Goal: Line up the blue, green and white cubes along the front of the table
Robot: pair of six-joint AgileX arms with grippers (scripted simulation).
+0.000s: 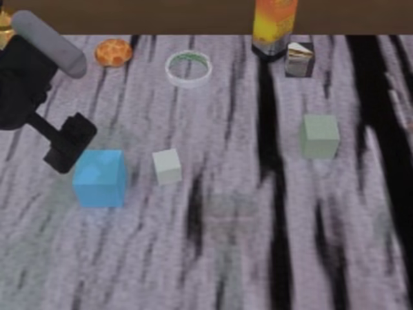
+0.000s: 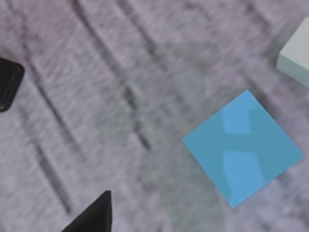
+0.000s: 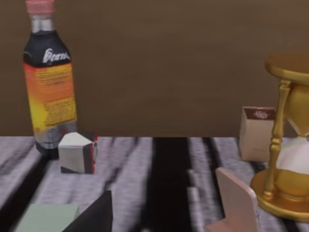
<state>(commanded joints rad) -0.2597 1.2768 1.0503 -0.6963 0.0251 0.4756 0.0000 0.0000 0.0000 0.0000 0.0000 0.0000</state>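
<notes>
The blue cube [image 2: 244, 150] sits just off my left gripper [image 1: 70, 147], on the side toward the tabletop's front edge and right; my fingers [image 2: 91, 217] are spread, holding nothing. The white cube [image 1: 167, 166] lies just beyond it, the green cube [image 1: 319, 135] well right. My left arm is nearer.

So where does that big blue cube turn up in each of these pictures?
Top view: blue cube at lower left, beside the left claw.
Left wrist view: toward the lower right.
Right wrist view: not in it.
Shared landmark: the white cube, seen cut off in the left wrist view.
</notes>
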